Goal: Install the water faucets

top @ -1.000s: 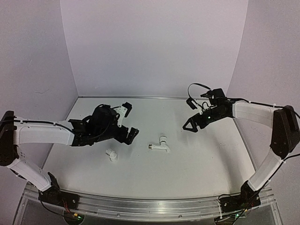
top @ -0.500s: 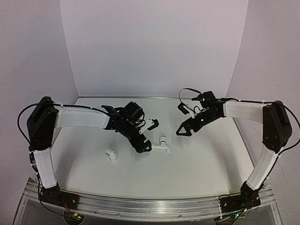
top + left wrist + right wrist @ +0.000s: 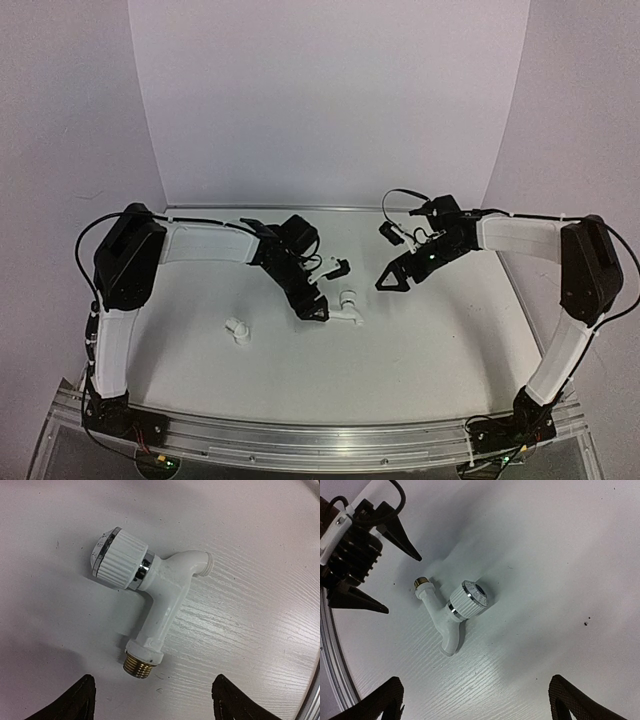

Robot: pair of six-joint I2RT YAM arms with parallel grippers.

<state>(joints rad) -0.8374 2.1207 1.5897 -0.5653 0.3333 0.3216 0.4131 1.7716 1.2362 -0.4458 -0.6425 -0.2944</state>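
Note:
The white water faucet (image 3: 348, 308) lies on its side mid-table, with a ribbed knob, a bent spout and a brass threaded end (image 3: 139, 664). My left gripper (image 3: 330, 291) hovers just left of it, open. In the left wrist view the faucet (image 3: 155, 592) lies ahead of the left gripper (image 3: 152, 705), with nothing between the fingertips. A short white fitting (image 3: 238, 330) rests apart, at the front left. My right gripper (image 3: 389, 256) hangs open to the faucet's upper right. The right wrist view shows the faucet (image 3: 451, 614) beyond the right gripper (image 3: 475, 700) and the left gripper's black fingers (image 3: 400, 537).
The white table (image 3: 430, 340) is closed in by white walls at the back and both sides. An aluminium rail (image 3: 320, 440) runs along the near edge, by the arm bases.
My left arm has swung right, from near the fitting to the faucet's threaded end, and its jaws have narrowed a little. The right gripper has shifted slightly left toward the faucet.

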